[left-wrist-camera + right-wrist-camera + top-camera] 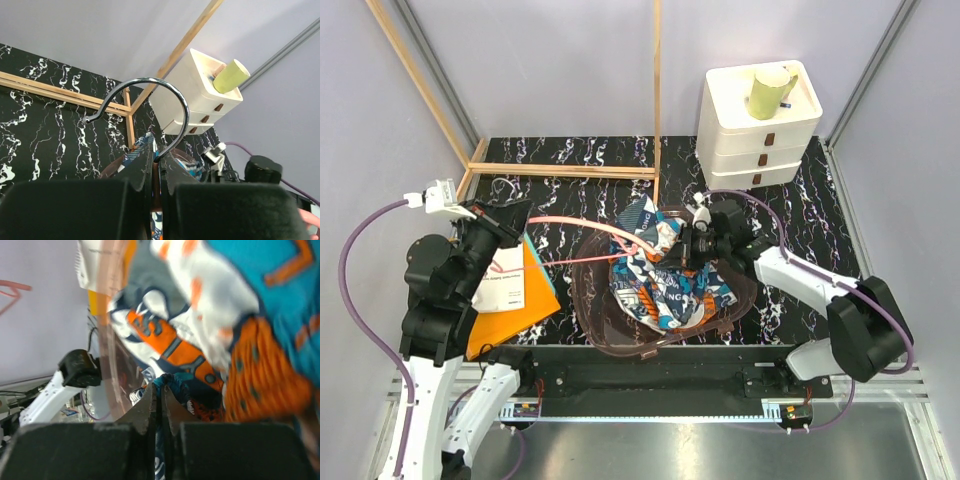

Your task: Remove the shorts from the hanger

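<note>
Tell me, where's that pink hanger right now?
In the top view the hanger stretches left of centre, its hook end pinched in the left gripper and its far end tucked into the shorts, which the right gripper grips.

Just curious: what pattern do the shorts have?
The shorts have a busy teal, orange and white print; best in top external.

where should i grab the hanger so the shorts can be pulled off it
Grip the neck just below the metal hook, coming from the robot's left: that end of the hanger sticks clear of the shorts, and the left hand is shut there.
</note>
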Controlling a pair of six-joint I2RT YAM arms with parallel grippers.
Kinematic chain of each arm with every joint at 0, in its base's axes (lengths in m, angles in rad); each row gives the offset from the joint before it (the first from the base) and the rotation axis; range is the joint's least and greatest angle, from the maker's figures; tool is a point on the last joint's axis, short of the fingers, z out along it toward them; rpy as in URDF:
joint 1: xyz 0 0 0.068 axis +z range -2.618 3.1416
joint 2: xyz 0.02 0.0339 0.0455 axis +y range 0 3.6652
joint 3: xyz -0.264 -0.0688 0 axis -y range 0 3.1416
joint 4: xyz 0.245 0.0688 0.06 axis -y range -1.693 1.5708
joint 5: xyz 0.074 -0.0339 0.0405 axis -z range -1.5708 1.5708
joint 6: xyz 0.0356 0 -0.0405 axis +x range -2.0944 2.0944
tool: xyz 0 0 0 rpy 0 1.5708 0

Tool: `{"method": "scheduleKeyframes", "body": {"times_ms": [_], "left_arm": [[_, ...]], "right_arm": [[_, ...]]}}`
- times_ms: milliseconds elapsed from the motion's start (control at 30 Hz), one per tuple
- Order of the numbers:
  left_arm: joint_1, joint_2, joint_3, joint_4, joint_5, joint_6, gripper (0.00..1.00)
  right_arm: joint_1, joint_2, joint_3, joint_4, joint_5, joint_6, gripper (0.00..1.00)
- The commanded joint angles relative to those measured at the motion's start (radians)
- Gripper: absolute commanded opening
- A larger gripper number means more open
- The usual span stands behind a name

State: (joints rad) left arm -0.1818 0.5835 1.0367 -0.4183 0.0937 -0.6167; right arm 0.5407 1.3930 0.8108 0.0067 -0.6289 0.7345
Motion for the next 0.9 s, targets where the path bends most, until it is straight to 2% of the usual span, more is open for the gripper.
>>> {"method": "scheduleKeyframes", "body": {"times_ms": [0, 100, 133, 200, 233, 267, 333, 367, 433, 500, 667, 800, 867], "left_arm": [[0.001, -0.01, 0.005, 0.099, 0.044, -0.028, 0.0], [0.001, -0.013, -0.003, 0.092, 0.047, -0.025, 0.0], [0.001, -0.013, -0.004, 0.085, 0.046, -0.02, 0.0], [0.001, -0.013, -0.007, 0.079, 0.046, -0.005, 0.0], [0.001, -0.013, -0.009, 0.072, 0.044, 0.001, 0.0], [0.001, -0.013, -0.007, 0.069, 0.041, 0.008, 0.0], [0.001, -0.01, -0.006, 0.058, 0.031, 0.026, 0.0], [0.001, -0.01, -0.003, 0.055, 0.028, 0.032, 0.0], [0.001, -0.01, 0.003, 0.047, 0.02, 0.049, 0.0], [0.001, -0.011, 0.02, 0.036, 0.009, 0.069, 0.0], [0.001, -0.028, 0.052, -0.002, -0.008, 0.098, 0.0], [0.001, -0.042, 0.057, -0.013, -0.002, 0.095, 0.0], [0.001, -0.047, 0.063, -0.025, 0.001, 0.095, 0.0]], "right_arm": [[0.019, -0.003, 0.019, -0.109, -0.002, -0.099, 0.08], [0.025, -0.067, -0.004, -0.157, 0.011, -0.122, 0.22], [0.025, -0.084, 0.005, -0.216, 0.044, -0.145, 0.33], [0.024, -0.133, 0.039, -0.296, 0.101, -0.174, 0.45], [0.024, -0.149, 0.062, -0.336, 0.165, -0.197, 0.51], [0.025, -0.166, 0.115, -0.402, 0.193, -0.211, 0.63], [0.025, -0.196, 0.172, -0.445, 0.266, -0.243, 0.77], [0.024, -0.199, 0.23, -0.471, 0.3, -0.254, 0.87], [0.025, -0.18, 0.316, -0.484, 0.375, -0.277, 0.95], [0.025, -0.122, 0.373, -0.467, 0.391, -0.299, 1.0], [0.025, 0.095, 0.574, -0.407, 0.397, -0.34, 1.0], [0.025, 0.276, 0.64, -0.334, 0.385, -0.36, 1.0], [0.033, 0.316, 0.646, -0.298, 0.388, -0.362, 1.0]]}}
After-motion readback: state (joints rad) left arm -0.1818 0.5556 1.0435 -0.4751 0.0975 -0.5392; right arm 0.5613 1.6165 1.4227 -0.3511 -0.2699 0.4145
